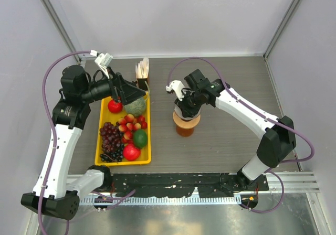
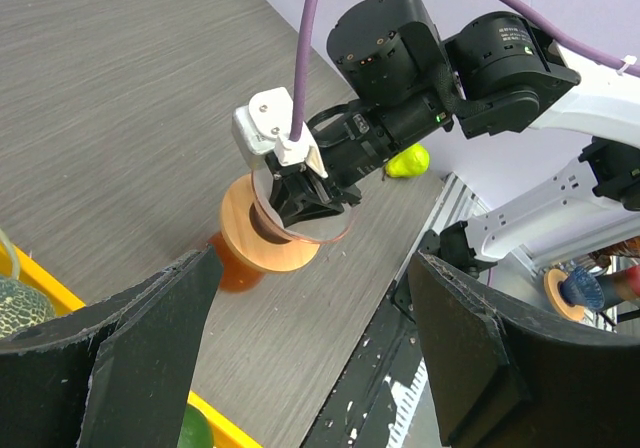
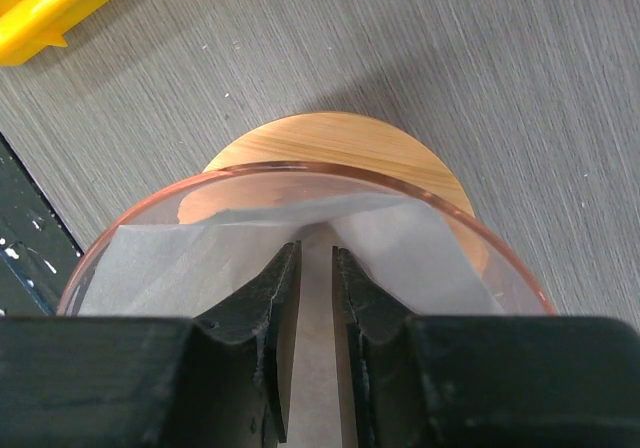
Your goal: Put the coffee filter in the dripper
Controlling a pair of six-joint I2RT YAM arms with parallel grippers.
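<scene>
The dripper (image 1: 186,120), with a tan-orange collar and clear cone bowl, sits on a small jug of amber liquid (image 1: 185,131) at the table's middle. It also shows in the left wrist view (image 2: 255,250) and the right wrist view (image 3: 340,143). The white paper coffee filter (image 3: 420,258) lies inside the bowl against its wall. My right gripper (image 3: 315,253) reaches down into the bowl, its jaws a narrow gap apart with paper showing behind them. It also shows from above (image 1: 185,109). My left gripper (image 1: 128,93) hovers open and empty over the far end of the tray.
A yellow tray (image 1: 148,135) of fruit lies left of the dripper. An upright bundle of cream papers with a dark box (image 1: 142,72) stands at the back. A black rail (image 1: 173,181) runs along the near table edge.
</scene>
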